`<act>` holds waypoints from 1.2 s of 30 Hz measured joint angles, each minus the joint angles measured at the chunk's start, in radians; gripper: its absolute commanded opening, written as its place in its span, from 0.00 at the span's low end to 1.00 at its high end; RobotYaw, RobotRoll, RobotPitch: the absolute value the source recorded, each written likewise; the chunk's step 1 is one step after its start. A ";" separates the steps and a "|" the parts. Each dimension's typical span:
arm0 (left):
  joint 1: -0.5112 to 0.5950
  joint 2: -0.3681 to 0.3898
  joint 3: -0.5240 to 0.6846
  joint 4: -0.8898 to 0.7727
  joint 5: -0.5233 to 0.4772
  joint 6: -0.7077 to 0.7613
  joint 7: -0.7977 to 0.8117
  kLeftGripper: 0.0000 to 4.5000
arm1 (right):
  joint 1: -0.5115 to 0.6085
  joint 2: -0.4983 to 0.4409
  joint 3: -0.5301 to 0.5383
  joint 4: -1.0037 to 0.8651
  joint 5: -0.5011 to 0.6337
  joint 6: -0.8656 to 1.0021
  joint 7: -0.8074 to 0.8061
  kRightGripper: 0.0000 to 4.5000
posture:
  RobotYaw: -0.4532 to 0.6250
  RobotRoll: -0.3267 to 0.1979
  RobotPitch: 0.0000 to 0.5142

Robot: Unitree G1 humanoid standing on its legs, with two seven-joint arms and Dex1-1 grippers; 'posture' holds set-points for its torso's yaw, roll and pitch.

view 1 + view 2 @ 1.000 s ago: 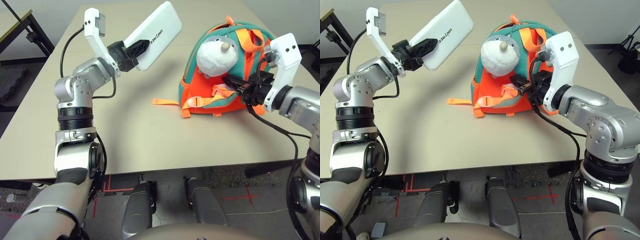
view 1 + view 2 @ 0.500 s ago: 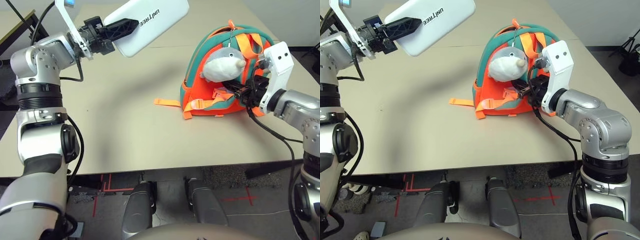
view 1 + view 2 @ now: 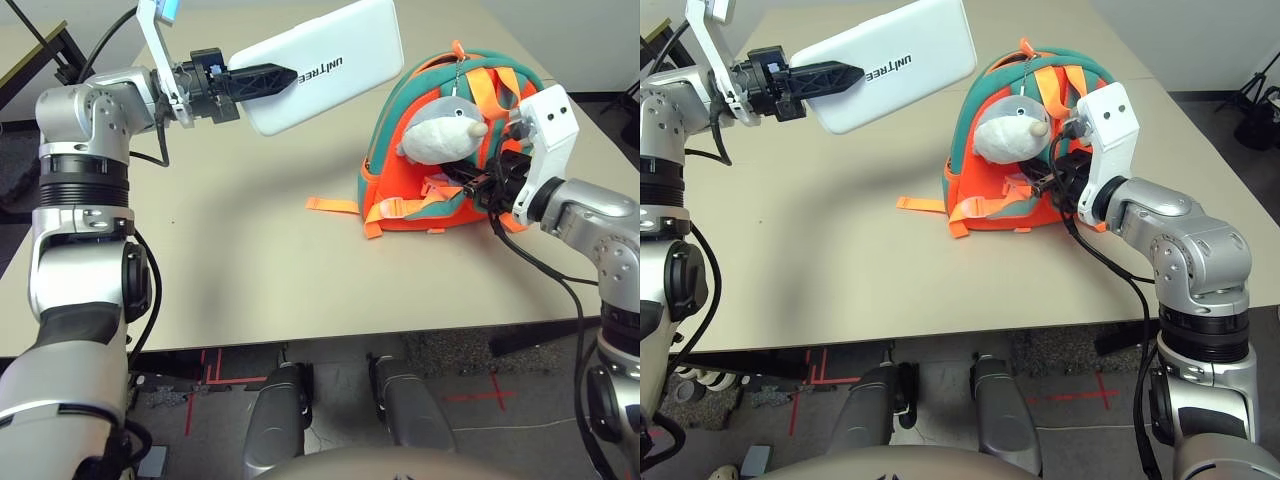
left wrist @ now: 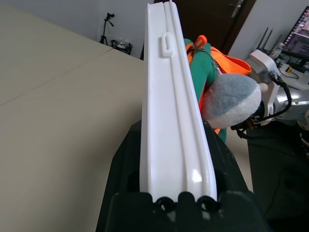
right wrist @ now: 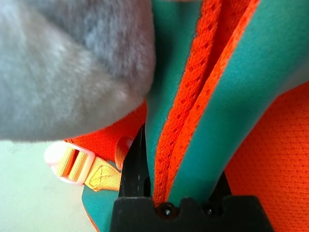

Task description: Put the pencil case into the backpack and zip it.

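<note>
The backpack [image 3: 400, 125], orange with teal trim, lies on the worktop [image 3: 260, 230] toward the robot's right, its straps nearer the robot and one orange strap end [image 3: 333, 205] lying out flat on the surface beside it. What it holds inside cannot be told from here. A grey-and-white plush charm [image 3: 440, 132] hangs on a short chain from its top and rests against its front. The right claw [image 3: 470, 178] is closed on a teal-and-orange fold [image 5: 178, 116] of the backpack, just beside the plush, with a pale buckle [image 5: 70, 162] on a yellow-orange strap near it in the right wrist view. The pencil case [image 3: 345, 60], flat and white with UNITREE in dark letters on its face, is outside the backpack, tilted in the air over the worktop on the robot's left. The left claw [image 3: 265, 82] grips it at one end, a black finger on either side, and the left wrist view shows its narrow edge with a small white zip pull [image 4: 167, 44]. The worktop is beige, with a thin seam [image 4: 48, 79] across it. Beyond it are a grey wall [image 4: 63, 14], a dark door [image 4: 203, 19], a small black tripod [image 4: 105, 29] and a lit monitor [image 4: 297, 34]. Red tape [image 3: 240, 380] marks the grey floor [image 3: 340, 400].
</note>
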 measured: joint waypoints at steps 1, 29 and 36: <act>-0.001 -0.002 -0.005 0.000 0.002 0.000 -0.008 0.27 | 0.000 0.000 0.000 0.001 -0.001 0.000 0.000 0.09 | 0.22 0.62 0.27; -0.295 -0.263 -0.224 0.518 0.369 -0.431 -0.167 0.27 | -0.038 0.018 0.031 0.026 -0.027 -0.005 -0.008 0.09 | 0.19 0.62 0.26; -0.371 -0.373 -0.223 0.673 0.463 -0.515 -0.105 0.27 | -0.038 0.021 0.032 0.022 -0.031 -0.006 -0.011 0.09 | 0.18 0.62 0.25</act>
